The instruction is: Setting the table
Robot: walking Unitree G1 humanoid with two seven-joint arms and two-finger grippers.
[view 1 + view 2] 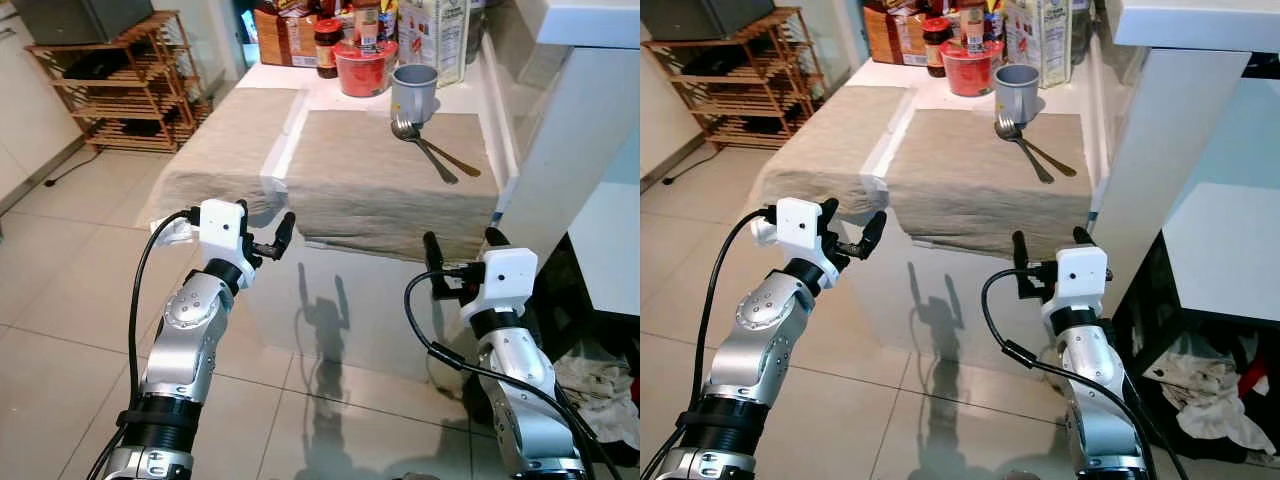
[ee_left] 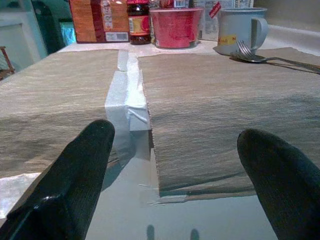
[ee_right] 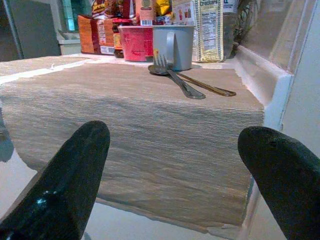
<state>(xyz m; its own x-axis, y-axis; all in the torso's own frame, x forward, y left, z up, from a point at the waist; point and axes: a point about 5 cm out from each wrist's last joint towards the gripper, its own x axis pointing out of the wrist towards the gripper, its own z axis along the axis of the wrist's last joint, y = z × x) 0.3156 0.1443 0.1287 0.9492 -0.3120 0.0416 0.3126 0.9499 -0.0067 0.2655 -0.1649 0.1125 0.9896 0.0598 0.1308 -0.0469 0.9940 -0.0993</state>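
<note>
Two beige placemats lie side by side on the white table [image 1: 280,150], the left placemat [image 1: 230,140] and the right placemat [image 1: 380,185]. At the far edge of the right one stand a grey mug [image 1: 413,92], a fork [image 1: 425,150] and a gold-handled spoon [image 1: 458,162]. My left gripper [image 1: 268,232] hovers open and empty just before the table's near edge, facing the gap between the mats. In front of the right mat's overhanging edge my right gripper [image 1: 463,245] is open and empty too.
A red tub [image 1: 365,68], a jar [image 1: 327,47] and food boxes [image 1: 435,35] crowd the table's back. A white counter [image 1: 590,120] rises close on the right, with crumpled cloth [image 1: 600,390] on the floor below. A wooden rack [image 1: 120,90] stands far left on the tiles.
</note>
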